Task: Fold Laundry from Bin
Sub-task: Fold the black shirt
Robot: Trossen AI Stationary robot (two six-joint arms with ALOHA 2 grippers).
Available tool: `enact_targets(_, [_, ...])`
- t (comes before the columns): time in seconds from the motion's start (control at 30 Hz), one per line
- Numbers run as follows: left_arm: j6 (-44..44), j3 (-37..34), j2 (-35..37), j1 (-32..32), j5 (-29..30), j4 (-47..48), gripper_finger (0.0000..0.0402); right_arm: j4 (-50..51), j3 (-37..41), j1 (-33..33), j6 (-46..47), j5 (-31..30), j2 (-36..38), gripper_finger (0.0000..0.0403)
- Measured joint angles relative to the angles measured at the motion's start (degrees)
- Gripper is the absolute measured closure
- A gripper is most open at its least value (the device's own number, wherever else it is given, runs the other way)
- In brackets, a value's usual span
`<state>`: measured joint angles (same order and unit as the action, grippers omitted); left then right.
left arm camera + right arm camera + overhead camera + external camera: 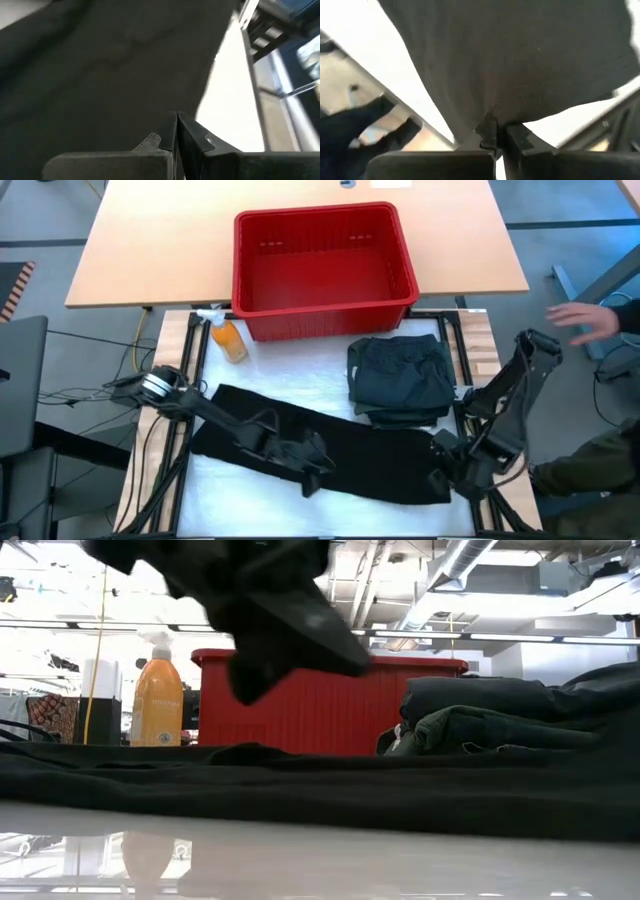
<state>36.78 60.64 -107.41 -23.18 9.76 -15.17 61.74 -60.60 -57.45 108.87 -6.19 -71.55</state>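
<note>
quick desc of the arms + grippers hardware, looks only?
Two dark, nearly black jointed arms. The left arm has a silver ring at its base joint and loose black cables trailing off it. The right arm is made of boxy black links. The left gripper and right gripper each have two flat, matte dark fingers with angular tips.

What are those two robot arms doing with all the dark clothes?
They are folding laundry. A long black cloth lies spread across the table in front of the empty red bin. The right gripper has its jaws shut on the cloth's corner, and the left gripper, jaws shut too, is over the cloth's middle. A folded pile of dark garments sits beside them.
</note>
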Motion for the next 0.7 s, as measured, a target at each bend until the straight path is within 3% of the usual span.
enact_targets(0.27, [-3.95, 17.35, -12.19, 0.81, 0.09, 14.72, 0.0401, 14.28, -15.15, -3.05, -1.67, 0.01, 2.27, 0.0377])
enact_targets(0.7, [-8.62, 36.19, -24.36, 1.32, -1.19, 16.71, 0.0401, 17.58, -30.32, -8.74, -8.62, -0.17, 2.12, 0.0376])
